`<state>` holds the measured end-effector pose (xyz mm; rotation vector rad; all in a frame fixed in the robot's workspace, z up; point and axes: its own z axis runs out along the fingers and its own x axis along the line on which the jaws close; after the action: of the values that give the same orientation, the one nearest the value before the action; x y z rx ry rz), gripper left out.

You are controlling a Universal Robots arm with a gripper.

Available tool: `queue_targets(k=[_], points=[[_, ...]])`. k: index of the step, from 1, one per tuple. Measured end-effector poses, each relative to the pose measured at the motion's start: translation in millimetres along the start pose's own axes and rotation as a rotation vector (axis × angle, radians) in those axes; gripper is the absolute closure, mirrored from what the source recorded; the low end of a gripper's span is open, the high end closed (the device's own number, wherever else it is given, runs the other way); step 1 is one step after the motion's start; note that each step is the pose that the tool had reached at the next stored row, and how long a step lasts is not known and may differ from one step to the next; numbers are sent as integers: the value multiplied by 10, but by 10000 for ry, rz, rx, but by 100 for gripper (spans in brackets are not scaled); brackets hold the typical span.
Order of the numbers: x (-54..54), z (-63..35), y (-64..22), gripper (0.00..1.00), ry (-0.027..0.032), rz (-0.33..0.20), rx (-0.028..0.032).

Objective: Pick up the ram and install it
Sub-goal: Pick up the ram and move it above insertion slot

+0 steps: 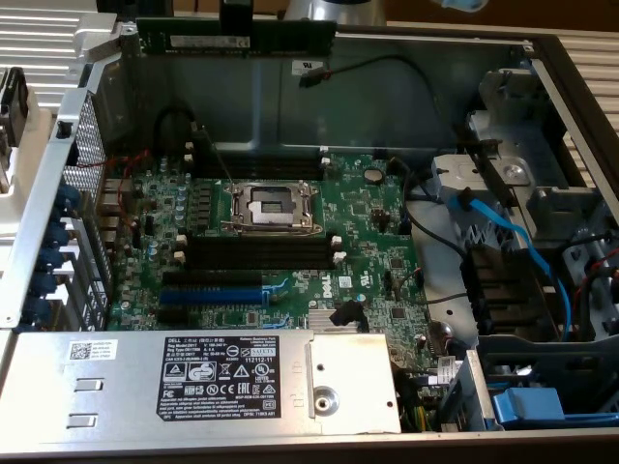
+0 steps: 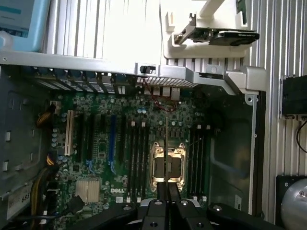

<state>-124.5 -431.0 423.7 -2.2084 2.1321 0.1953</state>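
Note:
The ram (image 1: 280, 39) is a long dark green stick with a white label strip. It hangs level above the far wall of the open computer case, with my gripper (image 1: 237, 23) shut on its middle. In the wrist view the ram (image 2: 165, 143) shows edge-on as a thin line running out from between the black fingers (image 2: 160, 191), over the CPU socket (image 2: 168, 165). Empty black slots with white end clips (image 1: 261, 253) lie on the green motherboard (image 1: 363, 227) beside the CPU socket (image 1: 271, 205). More black slots (image 1: 256, 159) lie on the socket's other side.
A blue slot (image 1: 211, 295) sits near the grey power supply (image 1: 193, 382) at the front. Blue and black cables (image 1: 503, 232) and drive bays fill the exterior view's right. The case's metal walls (image 1: 58, 184) ring the board.

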Motion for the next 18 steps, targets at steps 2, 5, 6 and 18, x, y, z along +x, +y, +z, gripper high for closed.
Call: queue_targets(k=[2, 5, 6, 18], points=[[2, 12, -48, 88, 27, 18, 0], [5, 20, -122, 88, 152, 29, -10], [7, 22, -139, 88, 239, 35, -13], [-18, 180, -262, 88, 522, 287, -25]])
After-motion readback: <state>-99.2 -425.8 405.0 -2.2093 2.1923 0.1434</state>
